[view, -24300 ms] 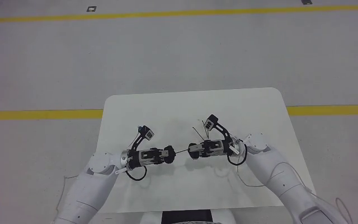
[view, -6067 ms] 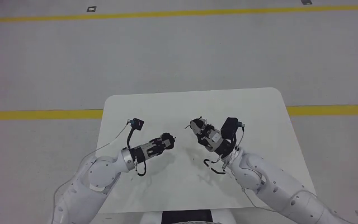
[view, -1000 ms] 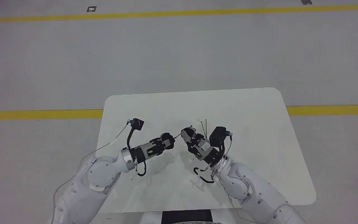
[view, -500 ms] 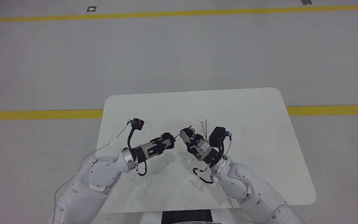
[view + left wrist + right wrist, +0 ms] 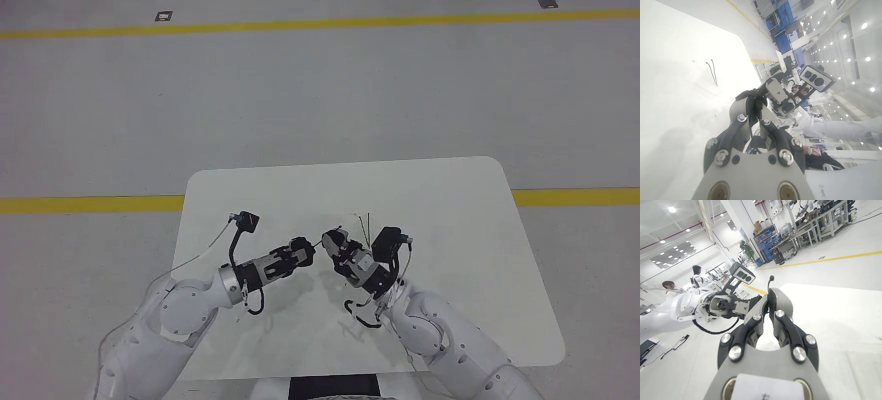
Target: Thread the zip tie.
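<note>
Clamping the zip tie (image 5: 770, 283) tightly, the right tool (image 5: 769, 294) leaves the tie's head jutting beyond its tip, pointing clear of the pinched-shut left tool (image 5: 305, 248) just to the side.

Three thin black plastic zip ties are in sight: one held zip tie (image 5: 771, 277) pinched in the right gripper (image 5: 768, 298), and two loose zip ties (image 5: 716, 83) lying together on the one white rounded table (image 5: 470, 200). There are two grey-and-black grippers, the other being the left gripper (image 5: 303, 250).

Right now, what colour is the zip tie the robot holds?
The zip tie is black; the right wrist view shows it best.
</note>
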You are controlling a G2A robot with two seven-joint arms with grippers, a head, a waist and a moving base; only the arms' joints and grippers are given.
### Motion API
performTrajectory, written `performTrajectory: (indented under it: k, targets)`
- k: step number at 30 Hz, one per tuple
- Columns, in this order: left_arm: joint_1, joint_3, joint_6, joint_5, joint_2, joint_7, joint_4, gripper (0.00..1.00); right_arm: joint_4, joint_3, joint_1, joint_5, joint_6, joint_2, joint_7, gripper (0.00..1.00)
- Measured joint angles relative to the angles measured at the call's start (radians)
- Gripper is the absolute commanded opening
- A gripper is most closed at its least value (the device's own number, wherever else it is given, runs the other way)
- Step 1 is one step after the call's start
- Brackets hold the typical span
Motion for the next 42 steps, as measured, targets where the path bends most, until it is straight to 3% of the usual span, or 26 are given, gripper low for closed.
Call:
performTrajectory:
  k: [10, 42]
  targets:
    - [-0.001, 0.002, 0.0, -0.007, 0.003, -0.002, 0.002, 0.0, -0.017, -0.008, -0.002, 0.019, 0.0, 0.003, -0.04, 0.0]
    - [-0.002, 0.015, 0.0, 0.007, 0.013, 0.017, -0.011, 0.0, -0.008, -0.023, 0.008, 0.155, 0.0, 0.025, -0.006, 0.0]
